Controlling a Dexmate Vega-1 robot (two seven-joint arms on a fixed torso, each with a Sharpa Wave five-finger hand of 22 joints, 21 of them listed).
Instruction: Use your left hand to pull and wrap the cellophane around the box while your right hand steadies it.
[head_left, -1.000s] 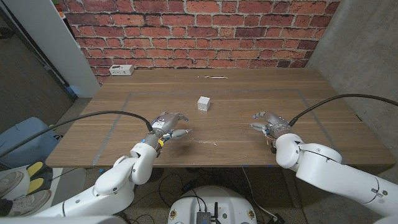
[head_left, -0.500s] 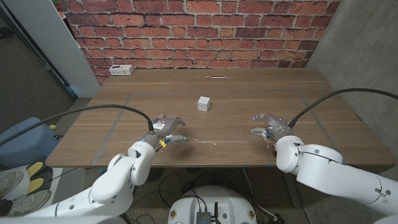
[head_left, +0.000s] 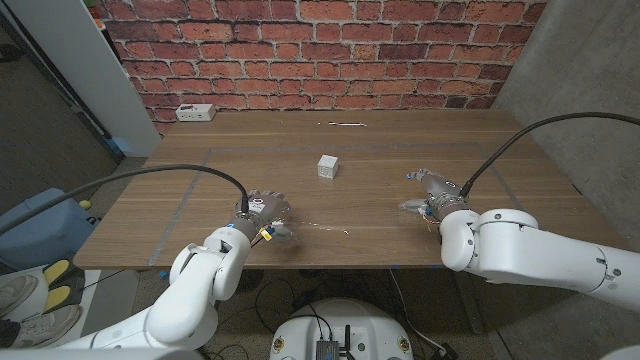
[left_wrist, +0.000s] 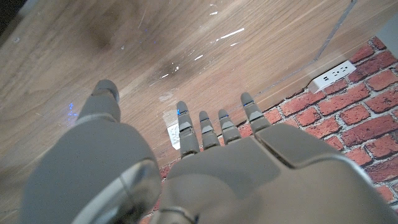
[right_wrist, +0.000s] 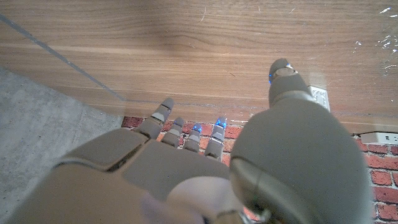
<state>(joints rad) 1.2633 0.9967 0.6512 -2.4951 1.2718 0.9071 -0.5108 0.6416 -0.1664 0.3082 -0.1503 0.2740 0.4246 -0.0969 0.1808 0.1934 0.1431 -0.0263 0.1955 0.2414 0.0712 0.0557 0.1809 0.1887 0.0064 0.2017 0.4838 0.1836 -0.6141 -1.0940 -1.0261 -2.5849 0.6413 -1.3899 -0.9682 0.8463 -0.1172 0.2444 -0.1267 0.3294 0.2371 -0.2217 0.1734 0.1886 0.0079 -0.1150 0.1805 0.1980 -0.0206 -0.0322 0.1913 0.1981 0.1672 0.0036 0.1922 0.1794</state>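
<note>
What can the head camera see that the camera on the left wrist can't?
Only the head view takes in the right hand with its arm and the left arm reaching in. Only the left wrist view gives a close look along the palm side of the left hand, fingers spread and holding nothing. Both show the wooden table, the brick wall and the white power strip.

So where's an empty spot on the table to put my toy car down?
The far right of the wooden table, beyond the right hand, looks bare. So does the far left stretch between the small white box and the white power strip. It's crowded near the front edge, where the left hand hovers near crinkly clear cellophane.
</note>
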